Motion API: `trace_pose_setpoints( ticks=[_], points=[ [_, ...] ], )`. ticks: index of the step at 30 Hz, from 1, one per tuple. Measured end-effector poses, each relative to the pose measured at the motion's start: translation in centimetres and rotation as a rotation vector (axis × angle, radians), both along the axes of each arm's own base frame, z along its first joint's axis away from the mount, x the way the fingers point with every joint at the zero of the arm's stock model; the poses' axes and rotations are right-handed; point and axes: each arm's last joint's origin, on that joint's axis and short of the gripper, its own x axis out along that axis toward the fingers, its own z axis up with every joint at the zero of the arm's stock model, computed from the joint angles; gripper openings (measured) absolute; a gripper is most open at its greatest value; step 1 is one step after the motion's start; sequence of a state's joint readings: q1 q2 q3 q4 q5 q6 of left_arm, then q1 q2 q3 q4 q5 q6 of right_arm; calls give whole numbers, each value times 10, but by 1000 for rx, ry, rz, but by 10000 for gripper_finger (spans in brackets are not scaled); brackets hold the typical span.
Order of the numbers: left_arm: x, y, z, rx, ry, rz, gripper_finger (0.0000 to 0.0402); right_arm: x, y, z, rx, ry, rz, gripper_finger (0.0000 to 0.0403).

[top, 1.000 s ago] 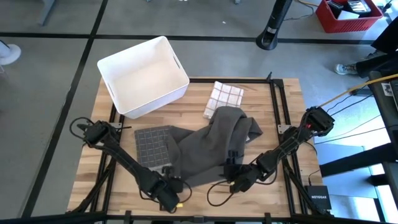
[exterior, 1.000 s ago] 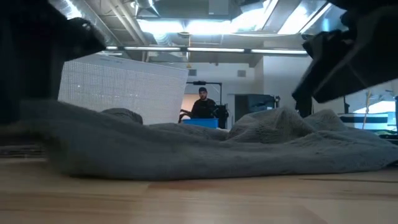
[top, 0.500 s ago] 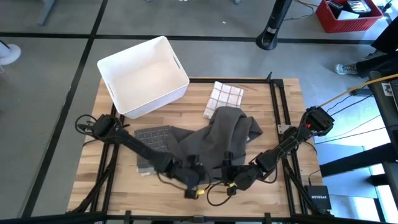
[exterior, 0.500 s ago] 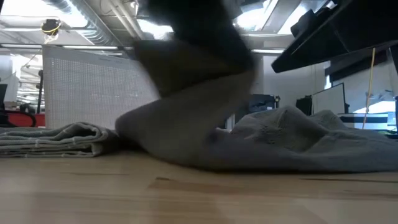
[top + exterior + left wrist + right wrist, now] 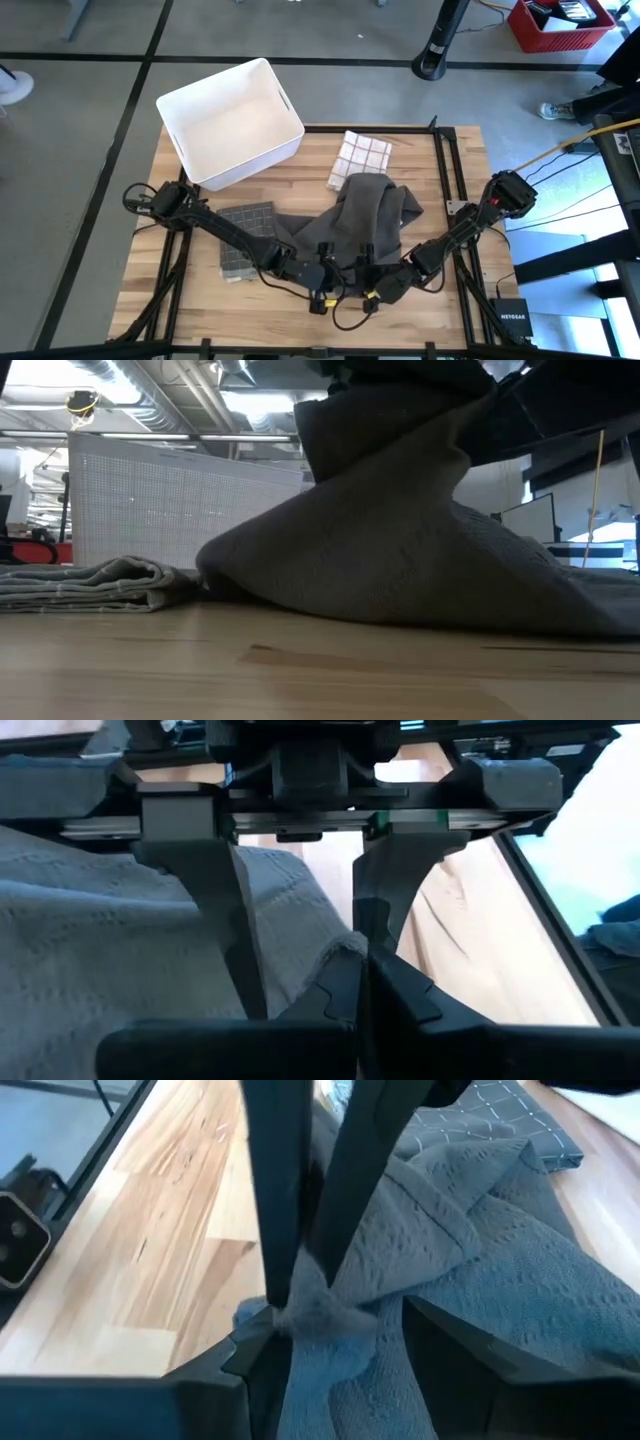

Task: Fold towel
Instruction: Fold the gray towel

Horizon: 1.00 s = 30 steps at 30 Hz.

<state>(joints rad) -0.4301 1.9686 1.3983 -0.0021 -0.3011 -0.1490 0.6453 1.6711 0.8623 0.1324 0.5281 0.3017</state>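
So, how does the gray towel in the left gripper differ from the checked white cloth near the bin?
The gray towel is plain dark gray, and the checked cloth is white with red lines. The gray towel lies crumpled and is pinched by the left gripper; the checked cloth lies folded and untouched. Both rest on the table.

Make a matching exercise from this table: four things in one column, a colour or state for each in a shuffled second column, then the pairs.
1. grey towel
2. bin
3. checked cloth
4. dark folded cloth

A. white, open-topped, at the table's far left corner
B. red-and-white, lying flat beside the bin
C. crumpled, pinched at its near edge by the left gripper
D. folded, with a pale grid pattern

Pairs: 1-C, 2-A, 3-B, 4-D
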Motion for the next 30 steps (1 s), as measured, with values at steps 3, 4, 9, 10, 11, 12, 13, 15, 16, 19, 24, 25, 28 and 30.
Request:
trace_pose_setpoints(
  ticks=[3, 4, 9, 10, 11, 12, 13, 15, 16, 19, 24, 25, 28, 30],
  points=[
    [0, 0, 0, -3, -4, 8, 4, 1, 1, 1, 12, -13, -1, 149],
    [0, 0, 0, -3, -1, 9, 7, 1, 1, 2, 8, -16, 5, 127],
    [1, 3, -1, -15, 11, 28, 35, 0, 1, 0, -33, 1, 52, 15],
    [0, 4, -1, -13, 23, 31, 45, -1, 1, -1, -40, 14, 56, 16],
    [-2, 5, 0, -6, 43, 33, 56, -2, 1, -2, -37, 36, 65, 20],
    [-5, 6, 1, -6, 62, 39, 67, -5, 3, -4, -33, 65, 79, 22],
    [-8, 7, 3, -6, 85, 44, 79, -9, 6, -7, -28, 97, 92, 21],
    [-16, 9, 9, -6, 127, 54, 102, -21, 13, -12, -27, 171, 120, 11],
    [-20, 10, 12, -1, 152, 58, 111, -28, 16, -14, -23, 209, 123, 8],
    [-33, 12, 16, 13, 242, 76, 130, -51, 27, -22, 1, 321, 104, 13],
    [-42, 19, 10, 88, 330, 156, 135, -76, 42, -26, 50, 376, 51, 8],
    [-41, 21, 7, 100, 341, 178, 134, -78, 43, -26, 50, 372, 44, 7],
    [-37, 30, -6, 127, 401, 223, 131, -80, 44, -26, 38, 355, 33, 14],
    [-35, 34, -15, 132, 440, 239, 130, -80, 44, -25, 51, 353, 18, 28]
  ],
)
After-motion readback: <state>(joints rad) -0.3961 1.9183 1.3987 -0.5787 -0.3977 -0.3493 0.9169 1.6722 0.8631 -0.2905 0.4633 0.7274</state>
